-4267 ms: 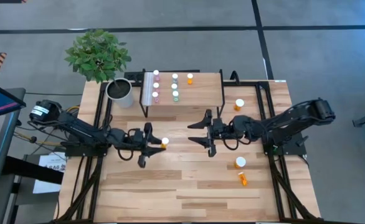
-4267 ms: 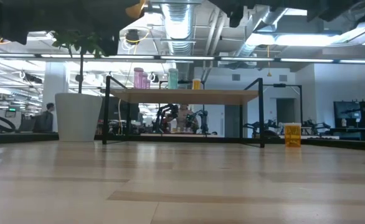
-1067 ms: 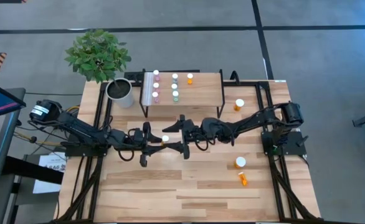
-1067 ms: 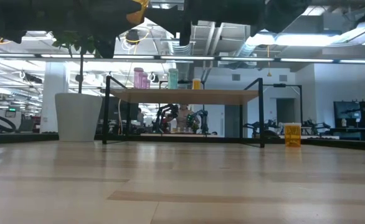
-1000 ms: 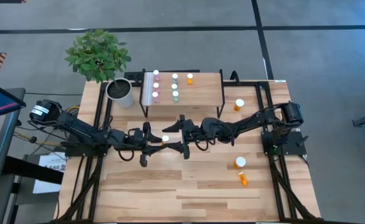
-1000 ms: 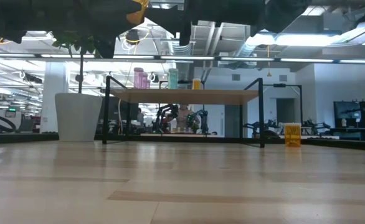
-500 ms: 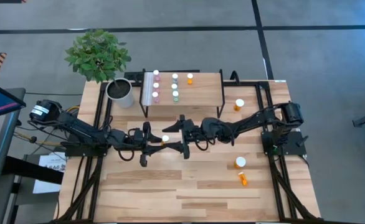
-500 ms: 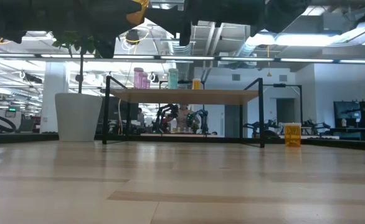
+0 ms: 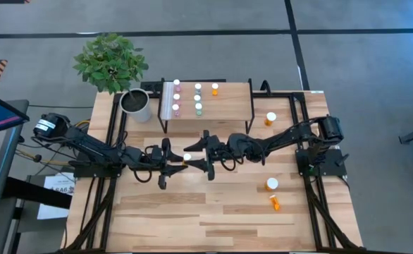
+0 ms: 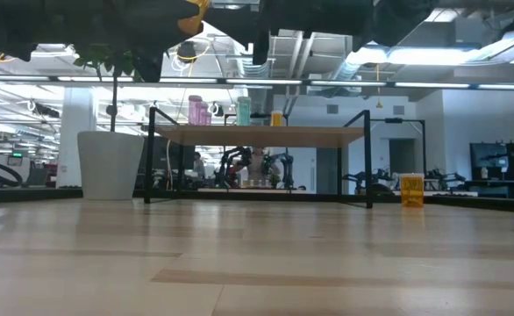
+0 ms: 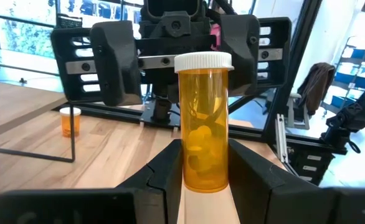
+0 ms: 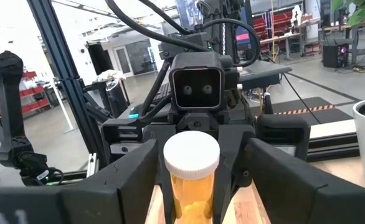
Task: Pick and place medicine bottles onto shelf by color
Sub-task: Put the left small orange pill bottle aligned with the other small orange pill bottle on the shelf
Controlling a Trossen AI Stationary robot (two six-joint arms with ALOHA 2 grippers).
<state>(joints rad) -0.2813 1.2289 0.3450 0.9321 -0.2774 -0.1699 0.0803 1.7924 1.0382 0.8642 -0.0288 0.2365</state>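
R arm has reached across to table centre since the first frame; right gripper (image 9: 208, 152) now brackets the orange bottle (image 11: 204, 121), jaws apart, narrowing. Left gripper (image 9: 168, 164) clamps bottle's lower body, upright, in mid-air in front of the shelf (image 9: 231, 106). Bottle looks light, rigid plastic, smooth/slippery; take upper body under the cap.
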